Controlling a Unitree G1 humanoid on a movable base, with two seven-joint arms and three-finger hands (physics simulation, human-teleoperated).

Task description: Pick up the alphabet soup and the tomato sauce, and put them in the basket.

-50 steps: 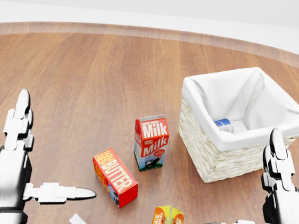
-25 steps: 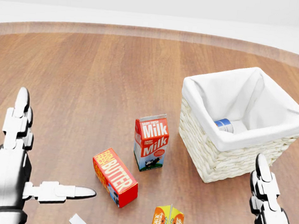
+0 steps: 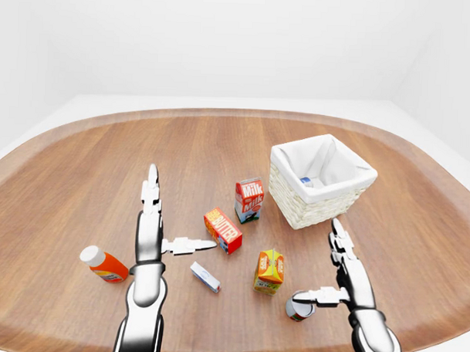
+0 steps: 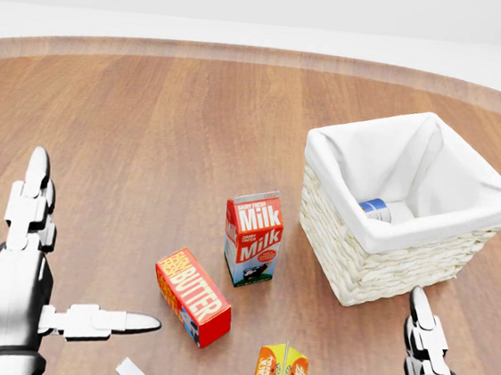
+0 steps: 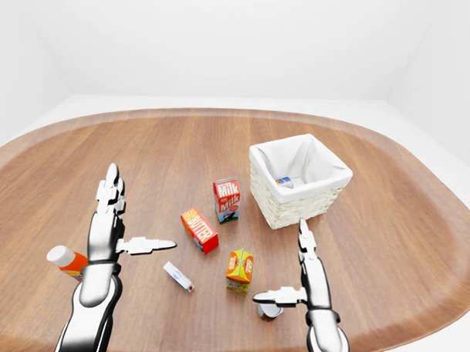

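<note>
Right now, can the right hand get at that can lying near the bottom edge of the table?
Probably yes. The right hand is open with its thumb right beside the can, and nothing lies between them. The orange carton stands clear to the can's left.

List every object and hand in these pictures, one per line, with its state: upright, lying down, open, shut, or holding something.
Basket: upright, a can lying inside.
Can in the basket: on its side.
Milk carton: upright.
Butter box: lying flat.
Orange carton: upright.
Bottle: on its side.
Small white box: lying flat.
Can on the table: beside the right hand's thumb, not gripped.
Left hand: open, empty.
Right hand: open, empty.
</note>
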